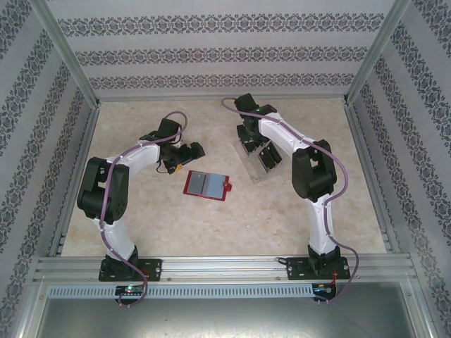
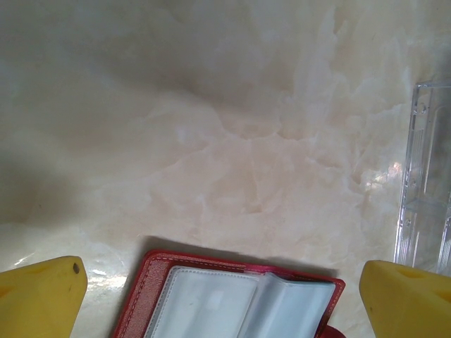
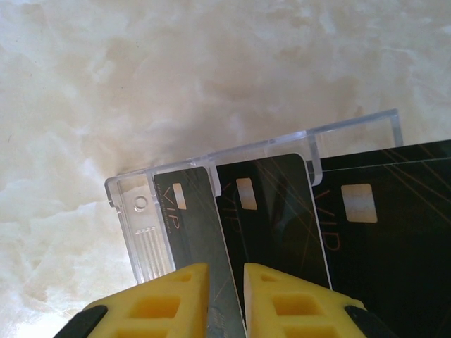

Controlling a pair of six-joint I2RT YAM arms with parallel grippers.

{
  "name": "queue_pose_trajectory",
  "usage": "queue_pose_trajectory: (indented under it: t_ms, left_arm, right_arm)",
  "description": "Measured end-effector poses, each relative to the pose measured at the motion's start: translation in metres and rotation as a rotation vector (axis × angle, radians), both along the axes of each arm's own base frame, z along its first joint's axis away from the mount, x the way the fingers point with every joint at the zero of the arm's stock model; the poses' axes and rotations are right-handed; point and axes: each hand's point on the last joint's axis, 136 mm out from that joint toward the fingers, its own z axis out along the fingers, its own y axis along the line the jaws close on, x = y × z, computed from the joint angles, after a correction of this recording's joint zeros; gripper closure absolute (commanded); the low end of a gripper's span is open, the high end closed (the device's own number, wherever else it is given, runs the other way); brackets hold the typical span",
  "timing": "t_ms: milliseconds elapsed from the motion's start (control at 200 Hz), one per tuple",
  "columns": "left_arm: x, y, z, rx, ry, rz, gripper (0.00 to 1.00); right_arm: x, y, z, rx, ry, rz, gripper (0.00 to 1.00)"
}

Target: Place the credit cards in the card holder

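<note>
We are at the pick-up step. The right gripper point(image 3: 225, 278) is down at the clear rack point(image 3: 134, 211), where the black cards point(image 3: 271, 218) stand side by side. Its yellow fingers point(image 3: 158, 306) are only a narrow slot apart, with the edge of the leftmost card point(image 3: 184, 225) running up between them. The pads are not yet pressing on it.

The left gripper point(image 1: 190, 151) is spread as wide as it goes and holds nothing. It hovers low over the table point(image 1: 303, 218), just beyond the far edge of the wallet point(image 1: 208, 184). The wallet lies open and flat between the two arms, near the rack but not touching it.

In our judgement, the next move calls for a firm pinch, then a straight lift so the card slides out of its slot without dragging its neighbour. The card then has to be carried to the wallet and slid into a grey pocket point(image 2: 204, 306). The thin opening will probably need the left gripper to steady the wallet.

The rightmost cards overlap and run off the frame, so we cannot count them. From above, the right fingers are lost behind the arm. The wallet's near half is cut off in the left wrist view, and a faint shape in its pocket is too blurred to read.
</note>
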Motion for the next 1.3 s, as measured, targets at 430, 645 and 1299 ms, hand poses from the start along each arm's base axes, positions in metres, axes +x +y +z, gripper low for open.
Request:
queue_pose_trajectory:
  t_ms: [430, 645, 1299]
  left_arm:
    - [0.0032, -0.0023, 0.0048, -0.010, -0.011, -0.004, 0.00]
    - [0.0031, -0.0029, 0.0051, -0.013, -0.010, -0.005, 0.00]
    - [0.0031, -0.0029, 0.0051, -0.013, -0.010, -0.005, 0.00]
  right_arm:
    - [-0.0045, 0.0000, -0.0013, -0.108, -0.021, 0.047, 0.77]
    - [-0.0050, -0.0003, -0.0015, -0.112, -0.019, 0.052, 0.81]
    - [-0.0038, -0.0047, -0.0049, -0.038, 0.014, 0.036, 0.95]
